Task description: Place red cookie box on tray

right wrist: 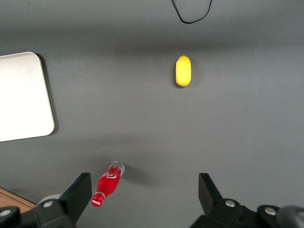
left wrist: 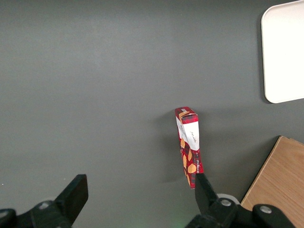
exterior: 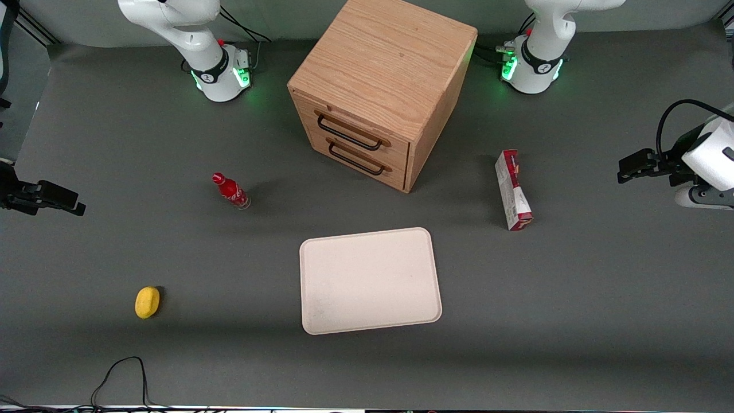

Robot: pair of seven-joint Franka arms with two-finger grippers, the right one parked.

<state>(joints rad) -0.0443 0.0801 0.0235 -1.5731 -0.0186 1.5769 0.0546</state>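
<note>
Gripper (left wrist: 137, 192) open; red cookie box (left wrist: 189, 146) partly hidden by finger.

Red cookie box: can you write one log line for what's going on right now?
step: not started | gripper: open, above table near box, holding nothing | red cookie box: on table beside wooden cabinet | tray: no box on it

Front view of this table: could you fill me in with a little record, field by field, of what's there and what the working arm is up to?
gripper: open, raised above the table, holding nothing
red cookie box: lying on the mat, beside the cabinet, toward the working arm's end
tray: bare, nearer the front camera than the cabinet
wooden drawer cabinet: both drawers shut
cola bottle: on the mat toward the parked arm's end
yellow object: nearer the camera than the bottle
</note>
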